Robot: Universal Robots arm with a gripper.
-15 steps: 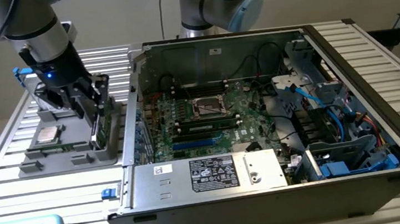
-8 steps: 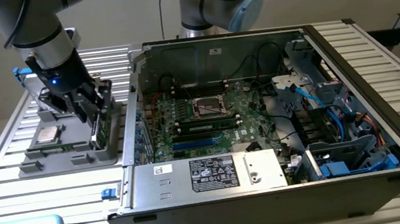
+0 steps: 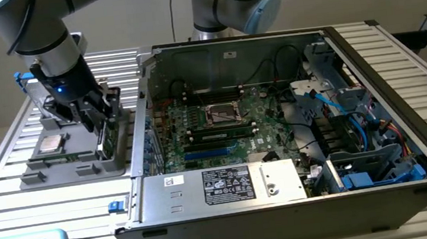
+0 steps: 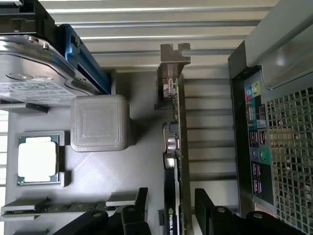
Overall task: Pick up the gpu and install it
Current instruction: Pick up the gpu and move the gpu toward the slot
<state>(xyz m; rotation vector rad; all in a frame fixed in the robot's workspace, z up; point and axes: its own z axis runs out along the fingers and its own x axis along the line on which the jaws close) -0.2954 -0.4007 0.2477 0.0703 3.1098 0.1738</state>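
The gpu (image 4: 174, 142) stands on its edge in a slot of the grey parts tray (image 3: 76, 169). Its silvery bracket is at the far end and its black cooler faces the tray's middle. In the exterior view the gpu (image 3: 106, 139) sits at the tray's right side, next to the open computer case (image 3: 402, 105). My gripper (image 4: 172, 198) is lowered over the card and open. One black finger (image 4: 141, 203) is on the cooler side and the other finger (image 4: 203, 205) on the board side, each with a gap to the card. The gripper (image 3: 94, 117) hangs just above the tray.
On the tray lie a CPU (image 4: 38, 159), a silver hard drive (image 4: 29, 73) in a blue bracket, a RAM stick (image 4: 49, 208) and a grey block (image 4: 100, 122). The case's rear panel (image 4: 257, 142) is close beside the card. The motherboard (image 3: 222, 124) lies exposed inside.
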